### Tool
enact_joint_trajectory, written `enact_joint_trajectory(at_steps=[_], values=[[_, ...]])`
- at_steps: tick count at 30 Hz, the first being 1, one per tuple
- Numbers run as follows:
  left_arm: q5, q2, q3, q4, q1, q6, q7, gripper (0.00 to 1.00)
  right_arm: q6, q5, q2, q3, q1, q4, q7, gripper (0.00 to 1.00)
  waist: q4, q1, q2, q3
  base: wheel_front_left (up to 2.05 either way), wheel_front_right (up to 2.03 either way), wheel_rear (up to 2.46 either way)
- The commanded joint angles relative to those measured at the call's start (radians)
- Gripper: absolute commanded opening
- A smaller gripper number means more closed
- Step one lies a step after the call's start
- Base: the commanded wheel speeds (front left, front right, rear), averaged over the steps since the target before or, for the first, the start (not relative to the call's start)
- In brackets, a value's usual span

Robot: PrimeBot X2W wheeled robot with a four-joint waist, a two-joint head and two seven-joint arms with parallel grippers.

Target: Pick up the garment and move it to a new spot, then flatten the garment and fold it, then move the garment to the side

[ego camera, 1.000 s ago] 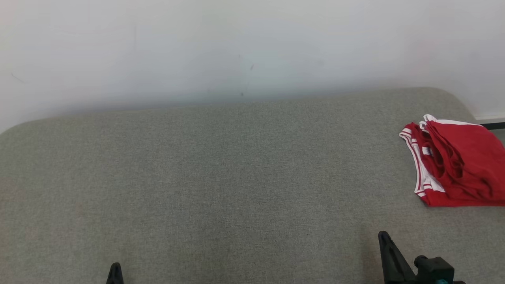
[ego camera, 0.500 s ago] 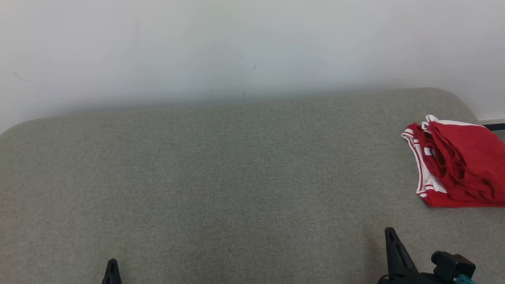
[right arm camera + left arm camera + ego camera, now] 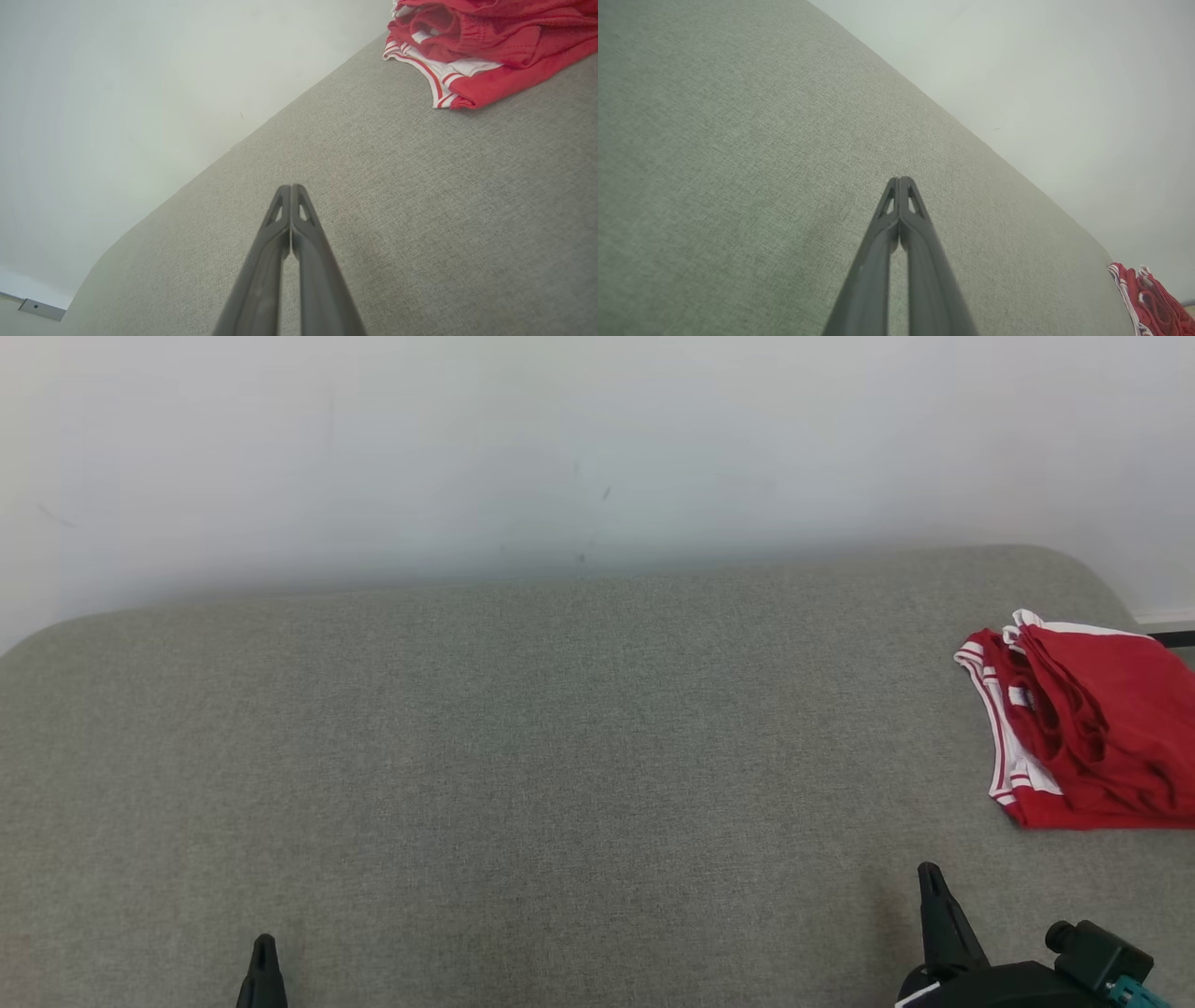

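The garment (image 3: 1092, 728) is a red top with white striped trim, folded into a compact stack at the right edge of the grey cushioned surface (image 3: 560, 756); it also lies at the lower right of the left wrist view (image 3: 1153, 303) and at the top right of the right wrist view (image 3: 472, 42). My right gripper (image 3: 929, 877) stands shut and empty near the front edge, below and left of the garment, its fingertips pressed together (image 3: 290, 189). My left gripper (image 3: 264, 947) is shut and empty at the lower left, far from the garment, tips touching (image 3: 900, 179).
A pale wall (image 3: 560, 448) rises behind the surface's rounded far edge. A dark bar (image 3: 1172, 637) shows past the right edge behind the garment. The broad middle of the grey surface lies between the grippers.
The head camera shifted slightly, so the garment sits a little further right in the picture. Both gripper tips reach a bit higher into view; both remain shut.
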Motion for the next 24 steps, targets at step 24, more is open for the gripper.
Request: enact_joint_trajectory(at_steps=[24], values=[[-0.313, 0.004, 0.022, -0.001, -0.069, -0.032, 0.081, 0.0, -0.001, 0.353, 0.001, -0.014, -0.05, -0.021, 0.077, 0.0, 0.01, 0.0, 0.0, 0.001, 0.0, 0.0, 0.0]])
